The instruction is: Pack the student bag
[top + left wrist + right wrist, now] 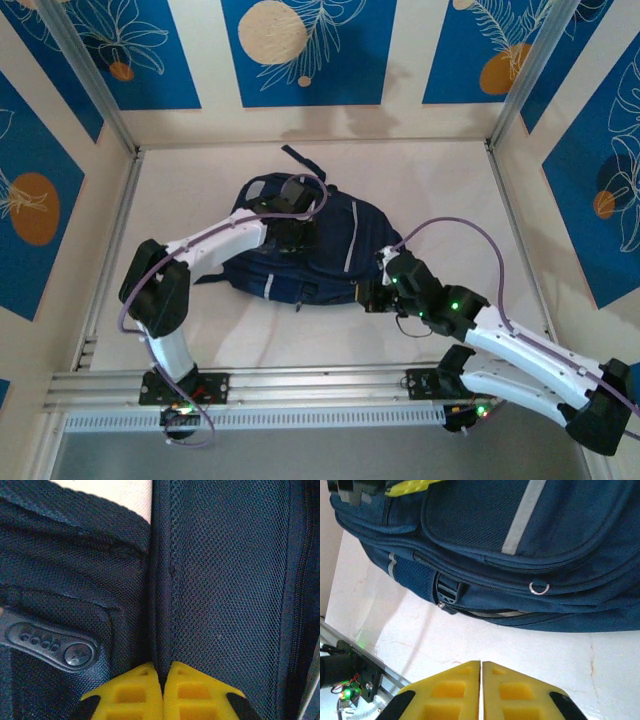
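Note:
The student bag (330, 250), navy with grey-white stripes, lies flat in the middle of the white table. My left gripper (292, 236) rests on its upper part. In the left wrist view its yellow fingertips (162, 672) are shut, pinching a raised fold of the bag's dark mesh fabric (225, 580). My right gripper (372, 297) sits low at the bag's near right edge. In the right wrist view it (481, 664) is slightly open with nothing between its fingers, hovering over bare table a short way from the bag's side (520, 545).
A dark buckle (447, 591) and a small metal ring (539, 588) sit on the bag's side by its zips. A rubber tab (50, 642) lies left of the pinched fold. An aluminium rail (300, 385) runs along the near edge. Patterned walls enclose the table.

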### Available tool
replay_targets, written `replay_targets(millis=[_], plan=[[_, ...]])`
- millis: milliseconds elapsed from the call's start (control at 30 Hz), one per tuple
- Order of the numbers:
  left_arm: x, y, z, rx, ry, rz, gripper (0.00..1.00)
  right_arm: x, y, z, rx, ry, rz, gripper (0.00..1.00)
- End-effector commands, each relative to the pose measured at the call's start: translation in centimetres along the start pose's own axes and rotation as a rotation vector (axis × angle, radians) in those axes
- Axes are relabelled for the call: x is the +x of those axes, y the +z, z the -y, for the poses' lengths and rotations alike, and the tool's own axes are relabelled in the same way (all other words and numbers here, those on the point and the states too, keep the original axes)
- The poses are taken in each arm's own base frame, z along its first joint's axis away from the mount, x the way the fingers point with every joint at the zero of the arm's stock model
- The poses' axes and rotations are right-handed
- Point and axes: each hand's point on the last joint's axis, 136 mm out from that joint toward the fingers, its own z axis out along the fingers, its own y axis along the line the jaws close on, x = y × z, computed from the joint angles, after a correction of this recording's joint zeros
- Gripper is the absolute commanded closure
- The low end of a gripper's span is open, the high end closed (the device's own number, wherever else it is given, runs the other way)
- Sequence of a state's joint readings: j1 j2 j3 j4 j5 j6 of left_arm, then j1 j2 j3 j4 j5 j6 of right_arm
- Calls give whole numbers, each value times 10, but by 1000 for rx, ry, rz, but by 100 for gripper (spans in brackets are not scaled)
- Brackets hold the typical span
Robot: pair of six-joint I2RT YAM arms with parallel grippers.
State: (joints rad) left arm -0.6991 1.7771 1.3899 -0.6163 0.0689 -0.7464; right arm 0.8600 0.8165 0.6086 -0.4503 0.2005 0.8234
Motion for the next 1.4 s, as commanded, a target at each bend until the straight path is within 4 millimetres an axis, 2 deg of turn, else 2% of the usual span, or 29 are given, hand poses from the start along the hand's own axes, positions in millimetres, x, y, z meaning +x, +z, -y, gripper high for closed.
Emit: replay_targets(millis=[0, 233, 300, 400, 500, 767, 867, 1033, 1133, 1233, 1367], plan=[[-6, -8, 7, 0, -36, 8, 100, -8, -1, -19, -46, -29, 40, 88], [-29, -42, 34, 128, -124, 98, 100, 1, 20, -34, -173, -133, 126, 79], [-35, -45, 38, 195, -164, 138, 100, 6, 29, -40, -215, -223, 178, 75], [-41, -44, 39, 270, -226, 171, 100, 18, 39, -54, -252, -398, 247, 68], [-43, -42, 41, 316, -249, 157, 100, 35, 59, -62, -243, -514, 203, 64], [-55, -38, 30, 407, -351, 147, 100, 59, 114, -66, -192, -558, 171, 51], [-62, -39, 24, 428, -382, 157, 100, 62, 133, -55, -109, -575, 180, 48], [-64, -42, 21, 437, -393, 167, 100, 60, 148, -24, 20, -535, 220, 45], [-65, -44, 21, 445, -397, 166, 100, 60, 156, -20, 40, -550, 228, 45], [-66, -44, 21, 454, -407, 161, 100, 58, 163, -14, 85, -574, 237, 47], [-66, -42, 21, 460, -409, 157, 100, 51, 166, 7, 159, -547, 269, 52]])
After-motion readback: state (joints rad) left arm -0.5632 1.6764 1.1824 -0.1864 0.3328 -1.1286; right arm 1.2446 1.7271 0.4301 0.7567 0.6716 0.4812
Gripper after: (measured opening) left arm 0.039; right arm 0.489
